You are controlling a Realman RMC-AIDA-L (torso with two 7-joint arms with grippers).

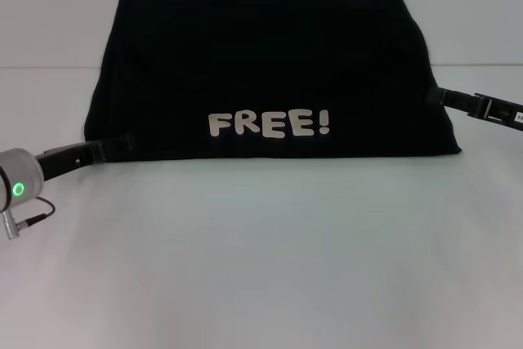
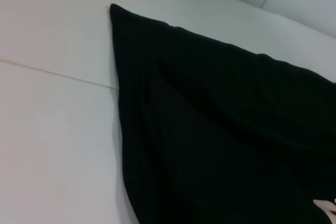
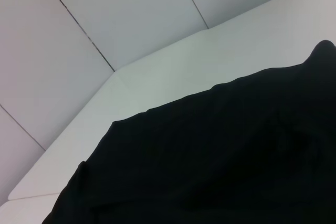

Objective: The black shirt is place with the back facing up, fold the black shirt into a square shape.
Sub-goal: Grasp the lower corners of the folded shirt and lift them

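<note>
The black shirt [image 1: 261,55] lies on the white table as a wide, flat, folded shape. White letters "FREE!" [image 1: 270,123] show on its top near the front edge. My left gripper [image 1: 118,145] is at the shirt's front left corner, touching its edge. My right gripper [image 1: 435,96] is at the shirt's right edge, about halfway back. The left wrist view shows the shirt [image 2: 220,129] close up with one pointed corner. The right wrist view shows its cloth [image 3: 220,156] filling the lower part. Neither wrist view shows its own gripper.
The white table [image 1: 261,267] spreads wide in front of the shirt. A thin seam [image 1: 49,67] crosses the table at the back. My left arm's grey wrist with a green light [image 1: 18,185] is at the left edge. White wall panels [image 3: 131,19] stand behind the table.
</note>
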